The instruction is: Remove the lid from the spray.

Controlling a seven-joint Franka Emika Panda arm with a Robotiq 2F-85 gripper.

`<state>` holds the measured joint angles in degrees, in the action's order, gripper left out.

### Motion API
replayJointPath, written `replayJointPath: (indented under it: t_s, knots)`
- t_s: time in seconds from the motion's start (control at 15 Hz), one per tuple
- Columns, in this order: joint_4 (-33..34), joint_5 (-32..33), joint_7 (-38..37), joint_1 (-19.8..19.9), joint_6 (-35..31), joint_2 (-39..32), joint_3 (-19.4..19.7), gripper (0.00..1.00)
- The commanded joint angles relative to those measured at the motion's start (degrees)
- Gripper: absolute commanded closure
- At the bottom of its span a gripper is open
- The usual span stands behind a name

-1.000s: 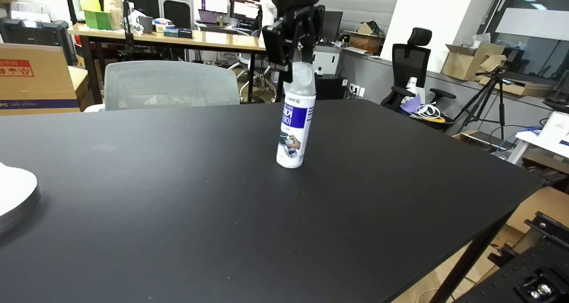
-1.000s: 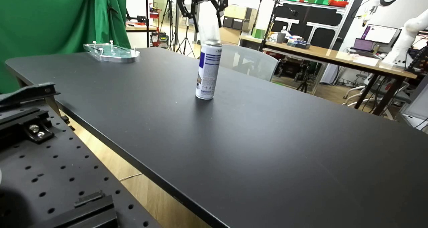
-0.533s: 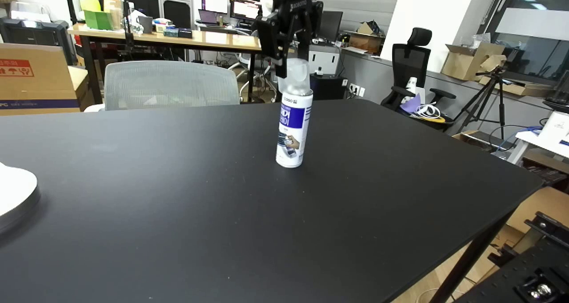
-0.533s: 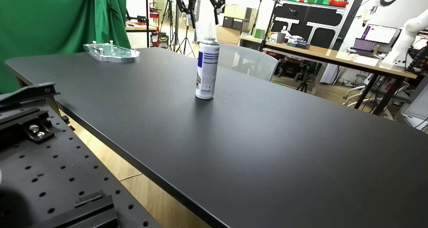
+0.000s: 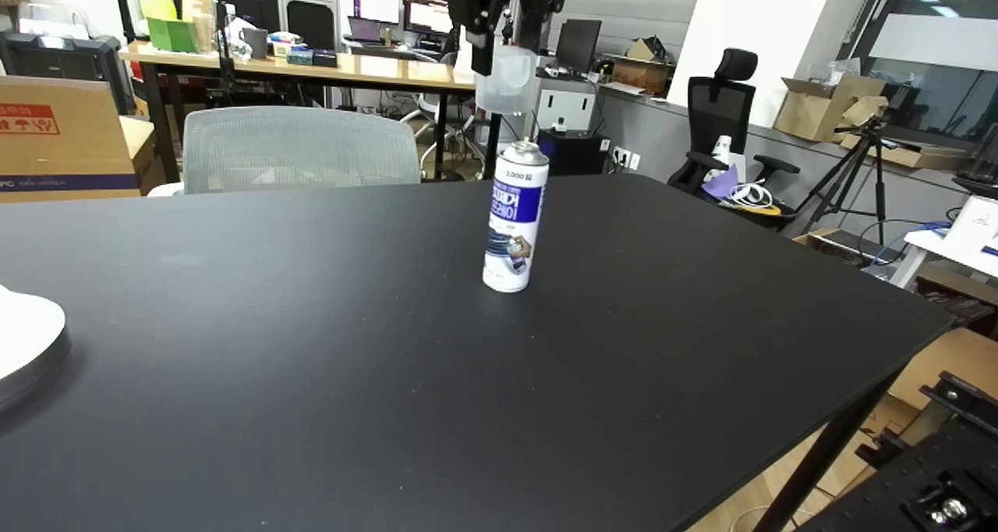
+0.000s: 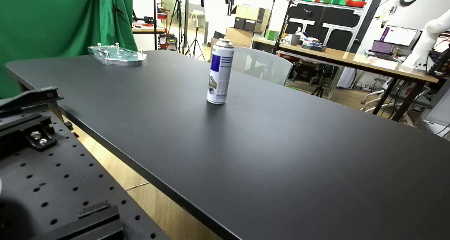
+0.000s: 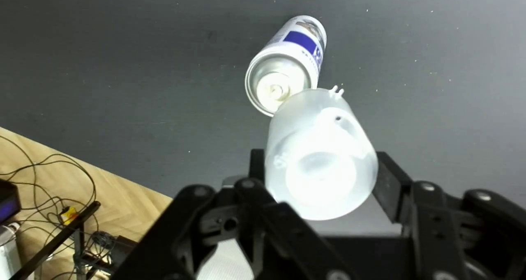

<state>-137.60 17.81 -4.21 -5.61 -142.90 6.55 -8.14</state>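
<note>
- Black two-fingered Robotiq gripper: its fingers press in from both sides, pinching a small whitish, slightly translucent plastic lid of cylindrical shape.
- The lid: between the gripper's fingers, up in the air, a gap showing beneath its lower rim in an exterior view.
- Slim white aerosol spray can with a blue-purple label band and dark print: below the gripper, upright, apart from the lid, its metal top and pale nozzle exposed.
- Matte black table: well below the gripper, under the can.
- Pale grey mesh chair back: lower than the gripper, past the table's edge.
- Clear greenish plate with white pegs: on the table, well apart from the gripper.
- Long wood-topped desk: farther from the gripper than the chair, in both exterior views.
- Green cloth curtain: far from the gripper, behind the plate.
</note>
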Motion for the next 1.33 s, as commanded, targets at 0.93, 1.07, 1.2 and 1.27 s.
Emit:
replayJointPath:
  t_s: [0.93, 1.07, 1.2, 1.27]
  knots:
    - [-6.80, -6.49, 9.72, 8.71, -6.45, 4.04, 11.52, 0.60]
    - [-5.90, -12.19, 19.76, 7.76, -7.63, 1.51, 14.28, 0.60]
    - [-4.79, -18.86, 27.51, 7.57, -6.37, -0.70, 16.16, 0.60]
    - [-6.76, -14.97, 22.40, 8.59, -7.08, 1.48, 14.14, 0.35]
